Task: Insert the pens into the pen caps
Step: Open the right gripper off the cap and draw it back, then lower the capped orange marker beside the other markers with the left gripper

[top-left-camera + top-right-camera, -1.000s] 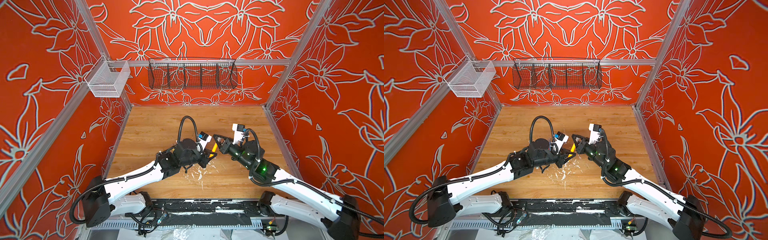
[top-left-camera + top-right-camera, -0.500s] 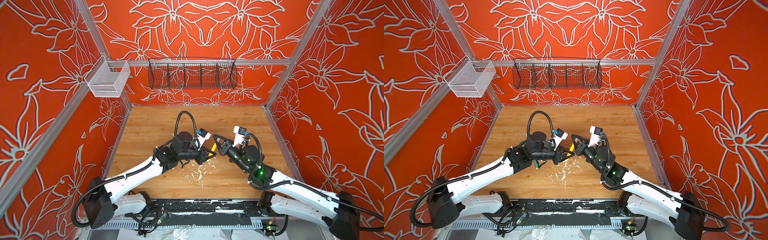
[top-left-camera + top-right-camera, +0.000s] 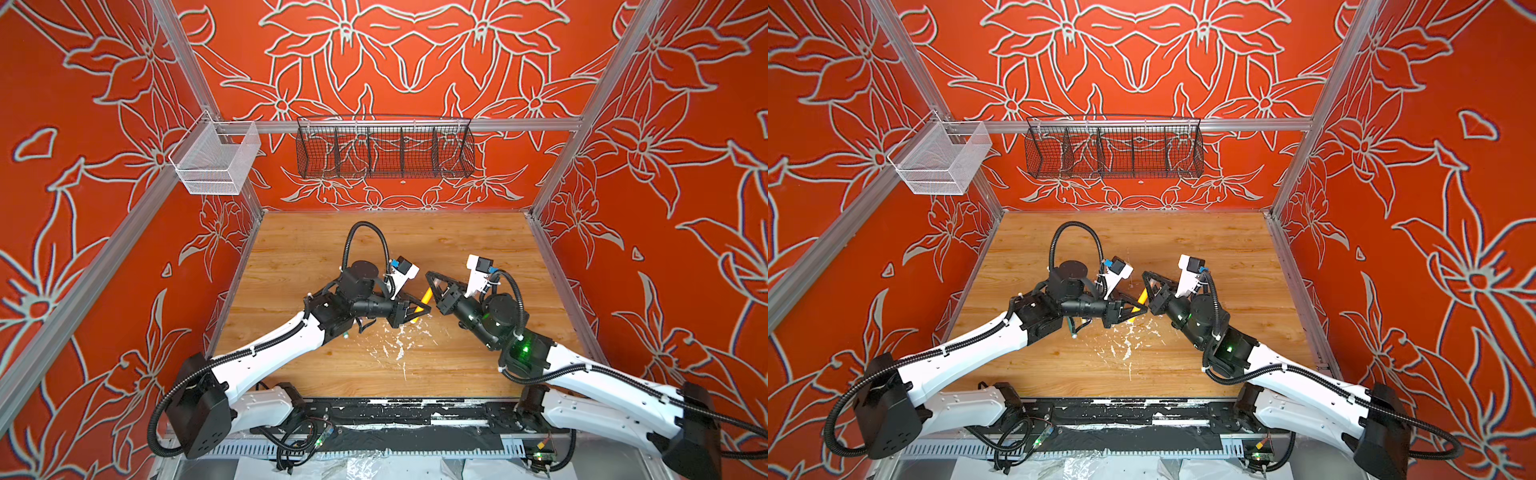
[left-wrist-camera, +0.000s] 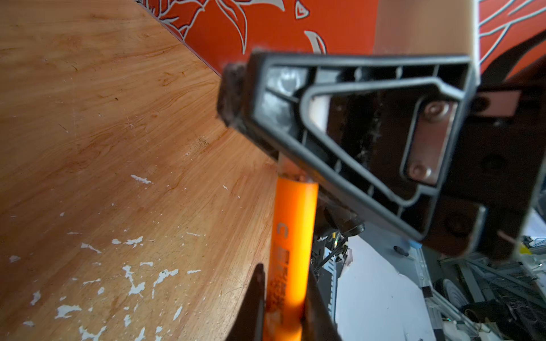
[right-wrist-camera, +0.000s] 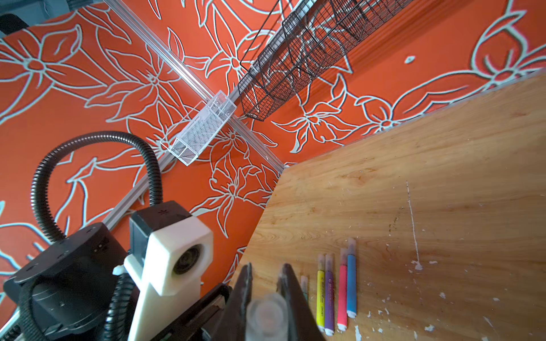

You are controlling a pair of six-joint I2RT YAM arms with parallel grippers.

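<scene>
The left gripper [image 3: 422,310] hangs just over the far edge of the white flecks [image 3: 400,341] on the table [image 3: 478,249]. Its fingers [image 4: 257,295] are clenched on the orange pen [image 3: 427,295], which slants up and away from the flecks in both top views. Along the barrel in the left wrist view runs dark print: a "C" reads plainly, while the letters after it blur into the glare and the lower barrel is cut off by the frame edge. Just beyond the flecks on the right side, the right gripper [image 3: 431,282] meets the pen's upper end, its fingers clamped on a cap [image 5: 267,313]. That cap shows in the right wrist view only as a cloudy round seen end-on. A pale stub sits between the orange barrel and the black finger, but that finger hides how far the pen has entered the cap. Near the flecks, the right wrist view also shows four pens lying side by side on the table: the yellow pen [image 5: 320,295], purple pen [image 5: 329,295], pink pen [image 5: 342,292] and blue pen [image 5: 351,283]. Each carries a translucent cap at its far end. The small print on the yellow and purple barrels is too fine to read. A fifth pen [image 5: 304,290], greenish, shows only as a sliver behind the finger. In both top views that row cannot be made out.
</scene>
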